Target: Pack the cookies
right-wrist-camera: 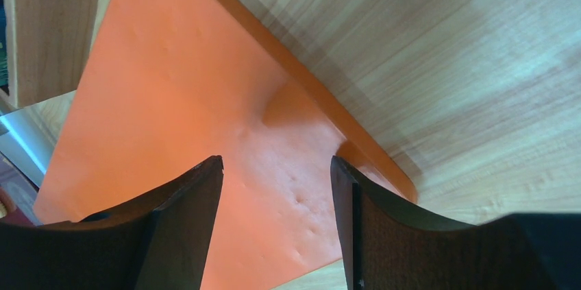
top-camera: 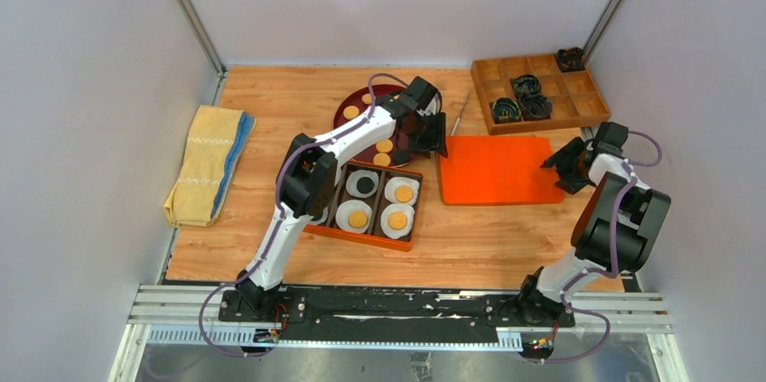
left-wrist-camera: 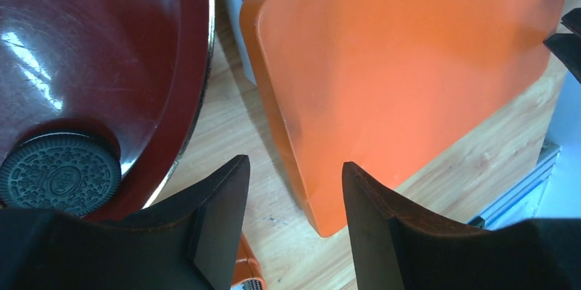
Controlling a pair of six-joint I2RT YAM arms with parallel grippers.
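Note:
Golden cookies (top-camera: 350, 112) lie on a dark red plate (top-camera: 348, 125) at the back. More golden cookies (top-camera: 397, 220) and a black one (top-camera: 364, 184) sit in white paper cups in an orange tray (top-camera: 361, 236). My left gripper (top-camera: 434, 140) is open and empty, low between the plate's right rim and the orange lid (top-camera: 497, 170). In the left wrist view the gripper (left-wrist-camera: 294, 170) has a black sandwich cookie (left-wrist-camera: 60, 173) on the plate (left-wrist-camera: 103, 43) to its left. My right gripper (top-camera: 560, 163) is open and empty over the lid's right corner (right-wrist-camera: 171, 98).
A wooden compartment box (top-camera: 578, 93) holding dark items stands at the back right. A folded yellow towel (top-camera: 208, 163) lies at the left. A thin metal stick (top-camera: 461, 113) lies between the plate and the box. Grey walls close in both sides.

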